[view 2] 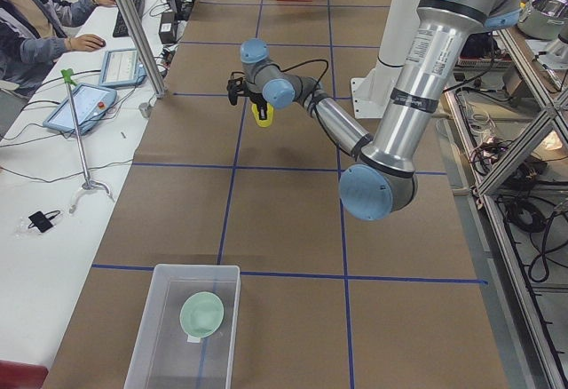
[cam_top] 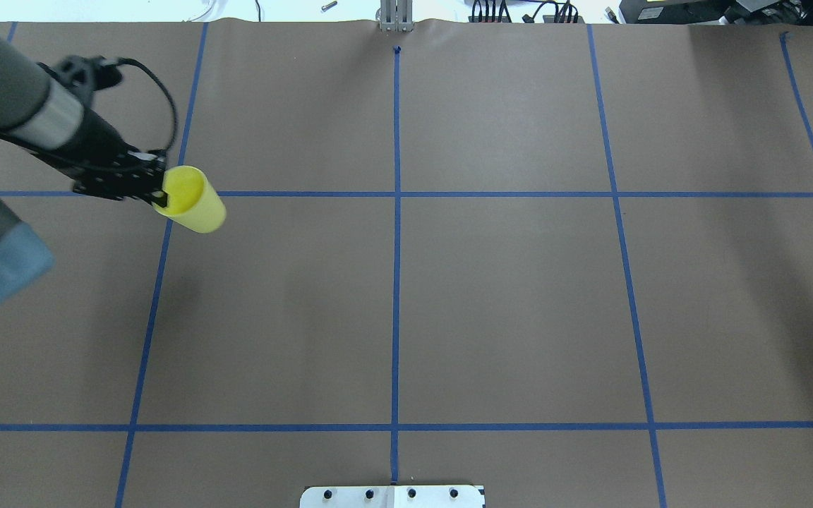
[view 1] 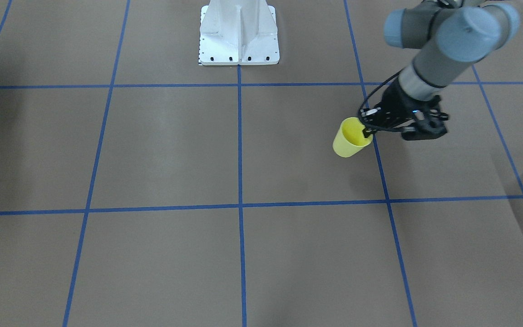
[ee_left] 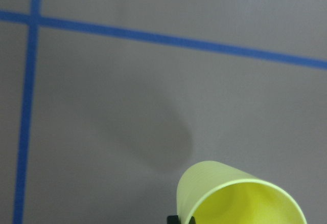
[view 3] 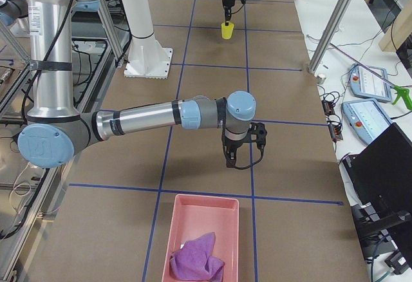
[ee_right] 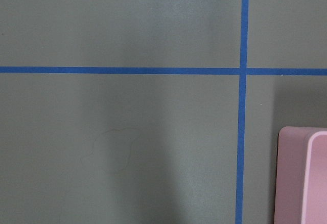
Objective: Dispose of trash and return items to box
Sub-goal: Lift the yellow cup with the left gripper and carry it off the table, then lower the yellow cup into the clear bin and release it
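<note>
A yellow cup (view 1: 351,138) hangs tilted above the brown table, its mouth towards my left gripper (view 1: 369,132). That gripper is shut on the cup's rim, with one finger inside the mouth. The cup and the left gripper (cam_top: 159,197) are at the far left of the overhead view, the cup (cam_top: 196,201) just right of the fingers. The left wrist view shows the cup (ee_left: 240,198) at the bottom edge, with its shadow on the table beyond. My right gripper (view 3: 230,159) shows in the exterior right view, well above the table. It is open.
A clear plastic box (view 2: 142,345) holding a green bowl (view 2: 202,314) stands at the table's left end. A pink tray (view 3: 225,205) holding a purple cloth (view 3: 196,256) stands at the right end, close to my right gripper. Its corner shows in the right wrist view (ee_right: 301,178).
</note>
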Available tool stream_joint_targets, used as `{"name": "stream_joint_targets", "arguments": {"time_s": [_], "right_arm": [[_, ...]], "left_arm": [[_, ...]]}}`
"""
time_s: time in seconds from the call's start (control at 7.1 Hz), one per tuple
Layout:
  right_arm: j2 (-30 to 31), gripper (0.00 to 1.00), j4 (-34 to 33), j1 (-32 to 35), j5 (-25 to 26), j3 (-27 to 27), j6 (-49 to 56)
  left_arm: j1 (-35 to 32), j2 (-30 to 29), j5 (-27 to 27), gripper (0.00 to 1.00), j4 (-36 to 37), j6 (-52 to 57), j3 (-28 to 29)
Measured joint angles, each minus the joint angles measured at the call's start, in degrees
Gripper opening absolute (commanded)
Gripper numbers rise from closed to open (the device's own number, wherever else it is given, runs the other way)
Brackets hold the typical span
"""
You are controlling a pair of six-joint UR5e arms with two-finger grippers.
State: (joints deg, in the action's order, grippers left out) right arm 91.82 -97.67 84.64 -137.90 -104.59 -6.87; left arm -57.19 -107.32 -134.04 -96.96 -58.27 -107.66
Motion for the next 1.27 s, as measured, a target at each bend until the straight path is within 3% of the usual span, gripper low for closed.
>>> {"name": "stream_joint_targets", "arguments": {"time_s": [0.14, 0.28, 0.42, 0.7, 0.99, 1.27], "right_arm": [[0.0, 1.00, 0.0, 0.0, 0.0, -0.1, 0.0], [0.0, 1.00, 0.0, 0.0, 0.0, 0.0, -0.1], [0.0, 1.00, 0.1, -0.1, 0.0, 0.0, -0.1], [0.0, 1.00, 0.2, -0.1, 0.0, 0.0, -0.1], [-0.1, 1.00, 0.3, -0.1, 0.4, -0.1, -0.1], [-0.2, 1.00, 0.3, -0.1, 0.6, -0.1, 0.0]], "left_arm": [[-8.6, 3.9, -3.3, 0.00, 0.6, 12.0, 1.5], [-16.9, 5.4, -4.9, 0.00, 2.0, 26.9, 7.0], [-25.3, 3.5, -5.9, 0.00, 3.6, 42.9, 17.7], [-37.2, -6.7, -7.1, 0.00, 3.1, 63.2, 47.2], [-41.8, -10.9, -7.1, 0.00, -4.6, 64.5, 65.3], [-43.1, -11.4, -5.1, 0.00, -15.3, 57.7, 76.2]]}}
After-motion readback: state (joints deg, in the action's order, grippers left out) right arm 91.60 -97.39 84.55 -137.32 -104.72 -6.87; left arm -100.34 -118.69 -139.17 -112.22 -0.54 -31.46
